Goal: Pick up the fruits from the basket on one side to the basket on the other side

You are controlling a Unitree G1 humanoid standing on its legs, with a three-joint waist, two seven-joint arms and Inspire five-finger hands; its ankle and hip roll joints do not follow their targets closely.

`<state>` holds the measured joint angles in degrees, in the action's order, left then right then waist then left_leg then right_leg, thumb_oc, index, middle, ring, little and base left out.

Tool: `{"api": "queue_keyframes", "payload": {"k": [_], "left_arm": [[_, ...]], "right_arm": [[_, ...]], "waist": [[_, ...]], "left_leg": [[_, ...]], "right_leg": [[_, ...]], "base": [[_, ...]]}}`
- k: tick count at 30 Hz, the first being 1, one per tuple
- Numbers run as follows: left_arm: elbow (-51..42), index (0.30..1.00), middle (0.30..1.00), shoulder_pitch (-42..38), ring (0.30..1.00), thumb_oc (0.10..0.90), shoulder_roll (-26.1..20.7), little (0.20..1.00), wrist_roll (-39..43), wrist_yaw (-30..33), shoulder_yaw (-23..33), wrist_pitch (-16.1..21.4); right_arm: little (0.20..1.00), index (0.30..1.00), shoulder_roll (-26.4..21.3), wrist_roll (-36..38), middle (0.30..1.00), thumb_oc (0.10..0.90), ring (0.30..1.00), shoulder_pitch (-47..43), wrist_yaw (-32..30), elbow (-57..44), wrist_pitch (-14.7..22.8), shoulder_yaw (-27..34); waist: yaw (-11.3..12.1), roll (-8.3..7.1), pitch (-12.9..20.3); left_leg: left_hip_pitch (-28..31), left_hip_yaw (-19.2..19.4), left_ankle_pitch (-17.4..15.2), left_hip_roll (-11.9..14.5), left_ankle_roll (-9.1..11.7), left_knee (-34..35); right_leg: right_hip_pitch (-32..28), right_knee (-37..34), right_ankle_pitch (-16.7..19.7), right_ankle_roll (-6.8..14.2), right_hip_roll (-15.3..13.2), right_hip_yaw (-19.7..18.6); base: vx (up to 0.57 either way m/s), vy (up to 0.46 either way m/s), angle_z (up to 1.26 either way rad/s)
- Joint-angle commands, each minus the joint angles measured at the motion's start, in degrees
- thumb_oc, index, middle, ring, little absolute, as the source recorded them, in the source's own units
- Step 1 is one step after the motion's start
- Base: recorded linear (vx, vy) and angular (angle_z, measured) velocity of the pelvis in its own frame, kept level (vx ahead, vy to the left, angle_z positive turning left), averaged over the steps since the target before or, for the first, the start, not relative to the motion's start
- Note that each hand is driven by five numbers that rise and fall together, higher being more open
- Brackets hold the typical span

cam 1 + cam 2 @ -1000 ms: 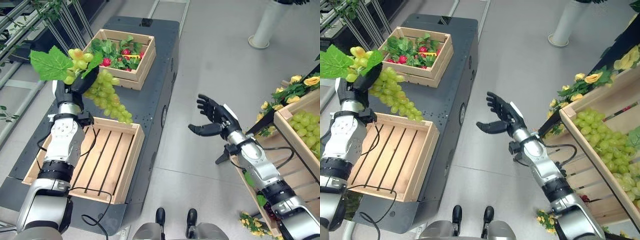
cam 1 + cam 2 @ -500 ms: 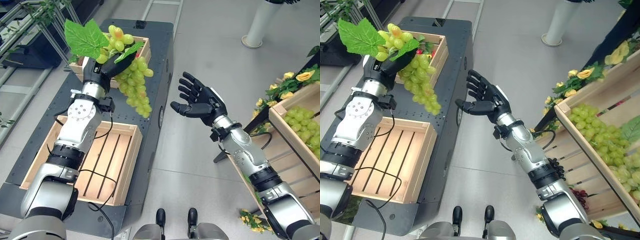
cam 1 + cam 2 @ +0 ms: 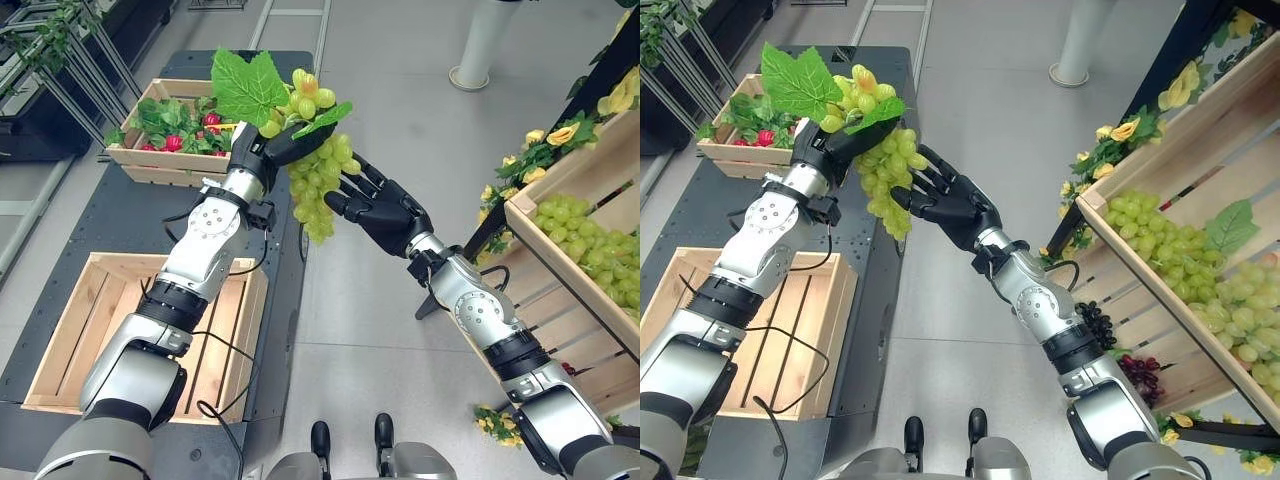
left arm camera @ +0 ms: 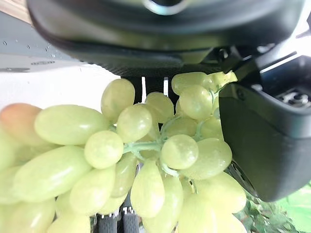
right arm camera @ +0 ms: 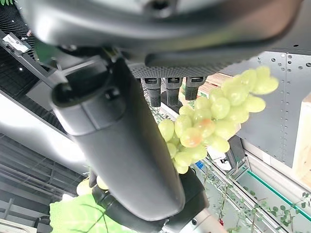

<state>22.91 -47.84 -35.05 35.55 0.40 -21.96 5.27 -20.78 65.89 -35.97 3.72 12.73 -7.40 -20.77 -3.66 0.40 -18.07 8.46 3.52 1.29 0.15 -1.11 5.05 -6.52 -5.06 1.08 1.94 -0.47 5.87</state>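
Green grapes: we are holding the grape bunch (image 3: 318, 180) up in the air between the dark tabletop (image 3: 120, 215) and the slanted crate at our right, above the grey floor (image 3: 400, 90); a broad green leaf (image 3: 247, 88) is standing up from its top.
Left hand: our left hand (image 3: 262, 150) is gripping the top of the bunch, its fingers curled round the stem end just under the leaf, and the grapes are hanging down from it.
Right hand: our right hand (image 3: 385, 212) is reaching in with fingers spread and straight, palm turned toward the bunch; its fingertips are lying against the lower side of the grapes, and it is not closing on them.
Grapes relative to the hands: the cluster is hanging between the two hands, clamped from above by the left one and touched from the side by the right one.
Empty crate: a slatted wooden crate (image 3: 80, 310) is sitting on the near end of the tabletop, under our left arm, with nothing in it.
Far crate: another wooden crate (image 3: 140, 160) is sitting at the far end of the tabletop, holding green leaves and small red fruits (image 3: 173, 142).
Right-side crate: a tilted wooden crate (image 3: 1160, 240) is holding more green grapes (image 3: 1180, 255) and a leaf, with yellow flowers (image 3: 1125, 130) along its upper edge and dark grapes (image 3: 1098, 325) below it.
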Motion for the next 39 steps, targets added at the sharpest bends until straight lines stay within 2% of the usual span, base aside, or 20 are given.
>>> {"api": "queue_keyframes", "payload": {"k": [1,9,19,26,33,34,35,39], "left_arm": [[1.7,0.3,0.3,-6.6,0.3,0.4,2.5,0.3,-0.1,-0.9,-0.8,6.3],[1.0,0.3,0.3,-6.2,0.3,0.4,4.7,0.3,0.5,-4.2,-1.7,6.5],[-2.3,0.3,0.3,-6.4,0.3,0.4,5.3,0.3,1.8,-7.7,-3.0,5.9],[-3.4,0.3,0.3,-7.2,0.3,0.4,5.9,0.3,1.9,-10.0,-4.4,5.2],[-3.2,0.3,0.3,-7.4,0.3,0.4,5.9,0.3,2.7,-11.8,-5.5,4.3],[-2.9,0.3,0.3,-7.2,0.3,0.4,6.0,0.3,2.3,-11.3,-5.6,4.0],[-2.4,0.3,0.3,-7.2,0.3,0.4,6.1,0.3,1.9,-11.0,-5.7,4.1],[-0.4,0.3,0.3,-7.1,0.3,0.4,5.6,0.3,2.3,-10.4,-5.2,4.7]], "right_arm": [[0.9,0.9,4.6,4.6,0.9,0.8,0.9,-1.3,1.1,-1.2,3.5,0.3],[0.9,0.9,5.2,3.2,0.9,0.8,0.9,-1.6,-0.4,-2.6,3.1,-0.2],[0.9,0.9,5.8,6.9,0.9,0.8,0.9,-2.0,-0.7,-1.3,1.1,-1.5],[0.9,0.9,7.0,8.2,0.9,0.8,0.9,-3.6,-1.7,0.2,1.5,-2.4],[0.9,0.9,7.9,10.8,0.9,0.8,0.9,-4.4,-0.6,1.9,4.8,-2.4],[0.425,0.425,8.4,10.9,0.425,0.483,0.425,-4.3,-0.6,2.1,6.1,-2.3],[0.3,0.3,8.6,10.8,0.3,0.4,0.3,-4.3,-1.4,2.1,7.0,-2.2],[0.3,0.3,8.9,10.1,0.3,0.4,0.3,-4.0,-1.0,2.3,8.1,-1.8]], "waist": [[0.9,0.09,17.7],[0.8,-0.5,18.2],[0.8,-0.77,18.6],[1.0,-0.82,18.3],[1.3,-0.73,18.6],[1.4,-0.67,18.5],[1.4,-0.64,18.5],[1.6,-0.54,18.5]], "left_leg": [[-1.8,0.2,-3.0,-3.0,0.3,0.0],[-1.8,-0.1,-3.1,-3.1,0.0,0.0],[-2.0,0.2,-3.1,-2.8,0.0,0.0],[-2.1,0.0,-3.1,-2.9,-0.1,0.0],[-2.3,0.0,-3.1,-2.8,-0.1,0.0],[-2.2,-0.1,-3.0,-2.8,-0.2,0.0],[-2.3,-0.1,-3.0,-2.8,-0.2,0.0],[-2.4,-0.2,-2.9,-2.9,-0.2,0.0]], "right_leg": [[0.4,0.1,-0.7,-0.2,0.4,-0.8],[0.3,0.1,-0.9,-0.3,0.6,-1.3],[0.6,0.1,-0.7,-0.2,0.7,-1.5],[0.7,0.1,-0.7,-0.2,0.7,-1.5],[0.8,0.1,-0.5,-0.1,0.6,-1.3],[0.8,0.1,-0.4,-0.1,0.5,-1.2],[0.8,0.1,-0.4,0.0,0.5,-1.2],[0.9,0.1,-0.4,0.0,0.4,-1.0]], "base": [[0.02,-0.012,-0.1],[0.01,-0.008,-0.04],[0.0,0.0,0.0],[-0.01,0.003,-0.05],[0.0,0.003,-0.02],[0.0,0.0,0.0],[0.0,0.0,0.0],[0.0,0.0,0.0]]}}
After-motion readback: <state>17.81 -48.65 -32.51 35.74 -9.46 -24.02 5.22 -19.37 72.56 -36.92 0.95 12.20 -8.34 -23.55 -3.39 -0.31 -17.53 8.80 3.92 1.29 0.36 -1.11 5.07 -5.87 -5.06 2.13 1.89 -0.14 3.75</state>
